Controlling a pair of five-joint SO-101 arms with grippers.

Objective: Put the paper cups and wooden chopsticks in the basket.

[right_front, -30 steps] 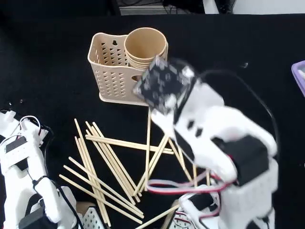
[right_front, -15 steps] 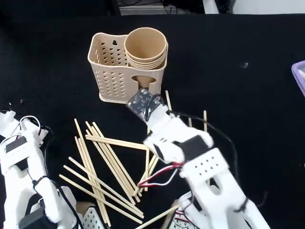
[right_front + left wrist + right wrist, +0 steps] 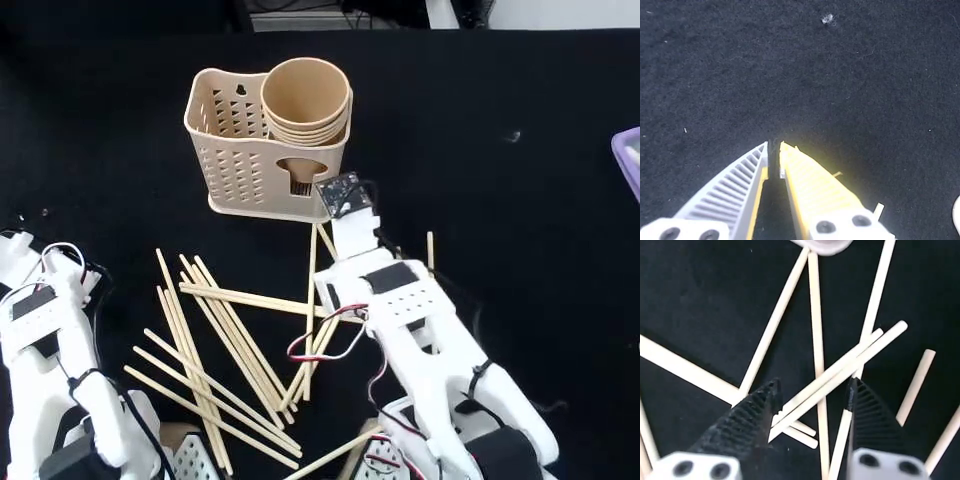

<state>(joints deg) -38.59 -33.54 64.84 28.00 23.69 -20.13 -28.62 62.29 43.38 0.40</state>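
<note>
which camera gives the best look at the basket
The high view: the whole basket shows from above, with the stacked cups in it. The right wrist view catches just a pale sliver of its base at the frame edge. The left wrist view faces black table.

The high camera is sitting off my arms, well above, looking down over the black table (image 3: pixel 520 200) and facing from my bases toward the basket (image 3: pixel 235 160) on the far side. The camera on my left wrist is looking out along my left claw (image 3: pixel 773 145), pointing down at the table from close by. The one on my right wrist is peering between the tips of my right claw (image 3: pixel 813 381), hovering very near the crossed chopsticks (image 3: pixel 840 372) and catching a corner of the basket. The high and right wrist views are sharing those chopsticks just in front of the basket.
</note>
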